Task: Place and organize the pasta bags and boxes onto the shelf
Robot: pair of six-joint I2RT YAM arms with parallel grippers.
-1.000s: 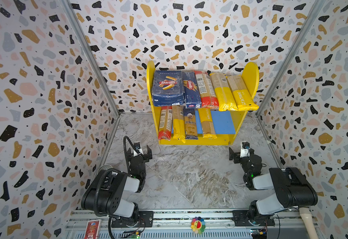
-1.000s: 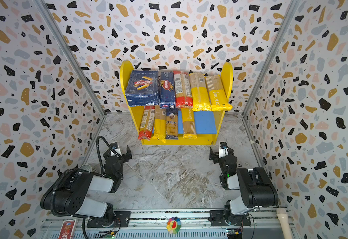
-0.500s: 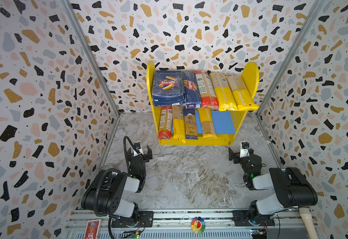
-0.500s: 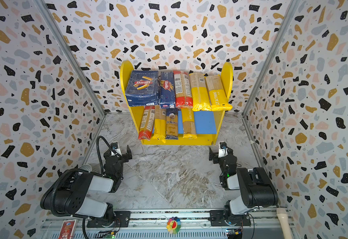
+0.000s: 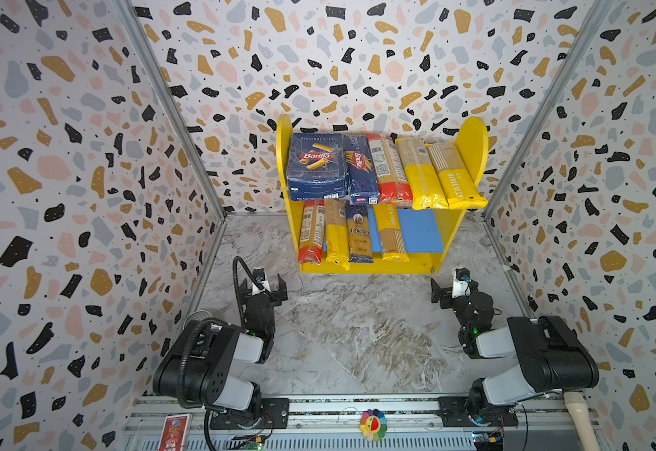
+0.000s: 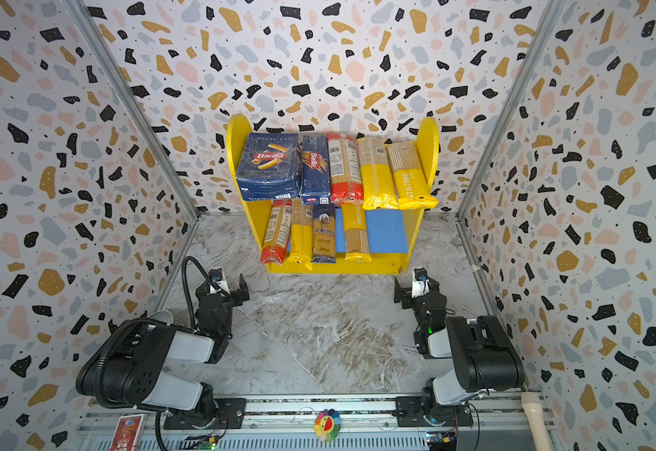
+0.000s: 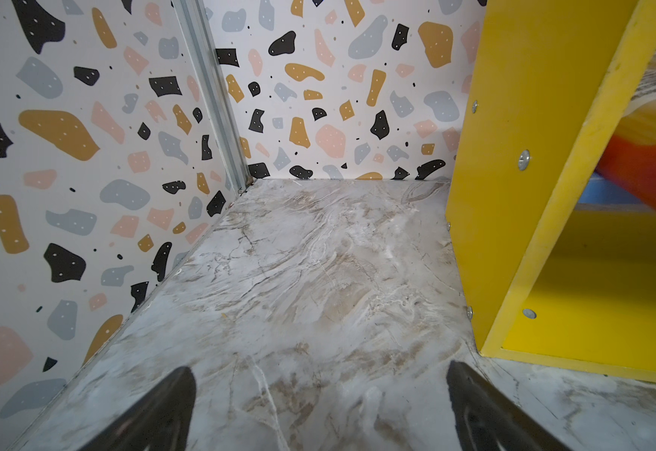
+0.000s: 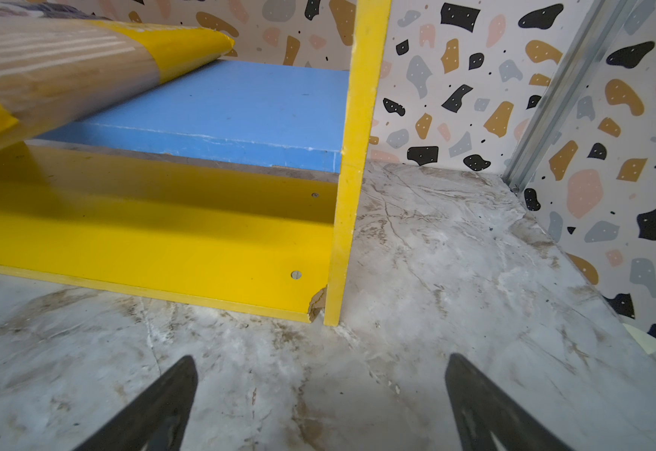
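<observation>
Nine packs of pasta sit on the shelf (image 5: 472,144), which stands at the back of the marble-patterned bench (image 5: 357,324) against the speckled wall. On the upper tier, from the left, five lie side by side: the wide Barilla box (image 5: 316,166), the narrow Barilla box (image 5: 361,172) touching it, a red-ended bag (image 5: 386,168), a yellow-ended bag (image 5: 420,175) and the PASTATIME bag (image 5: 455,175), which is beside the right side panel. Their near ends hang a little over the front edge.

Four more lie on the lower tier, bunched towards the left: a second red-ended bag (image 5: 310,232) tilted against the left panel, a plain yellow bag (image 5: 336,234), the ankara bag (image 5: 358,234) and another yellow-ended bag (image 5: 390,234). To the right of them, the blue lower board (image 5: 422,230) is uncovered.

Both arms are folded low at the front of the bench, well apart from each other and short of the shelf. On the left arm (image 5: 217,359), the left jaws stand wide with nothing between them, just off the shelf's left front corner. From its wrist camera, the dark fingertips (image 7: 185,386) frame bare marble, with the yellow side panel (image 7: 513,156) close by. On the right arm (image 5: 545,359), the right jaws are likewise spread wide and hold nothing, near the right front corner. That wrist camera shows a chipped corner (image 8: 317,300) on the yellow front rail.
</observation>
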